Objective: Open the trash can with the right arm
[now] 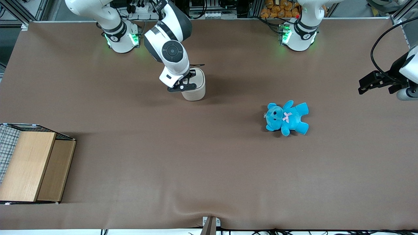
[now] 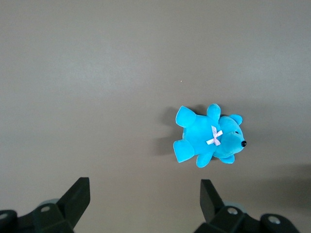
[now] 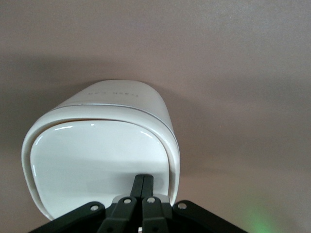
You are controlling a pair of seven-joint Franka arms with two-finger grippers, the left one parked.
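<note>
A wide worktop (image 1: 137, 156) covered in a plain matte brown sheet fills the front view, edged by aluminium framing, cables and shelving at the end where the arm bases sit. The small cream-white plastic trash can (image 1: 196, 88) with a rounded-square top stands upright on the sheet, close to the working arm's green-lit base and farther from the front camera than everything else on the surface. The large white jointed right arm (image 1: 171, 54) bends down over it, and its black two-finger hand (image 3: 144, 183) has its fingers pressed together, tips resting at the rim of the flat glossy lid (image 3: 92, 160) — the lid lies down, flush in its frame. A bright blue plush teddy bear with a pink bow (image 1: 286, 117) lies flat, well apart toward the parked arm's end. A light wooden box with wire mesh (image 1: 31, 164) sits at the working arm's end, nearest the front camera.
</note>
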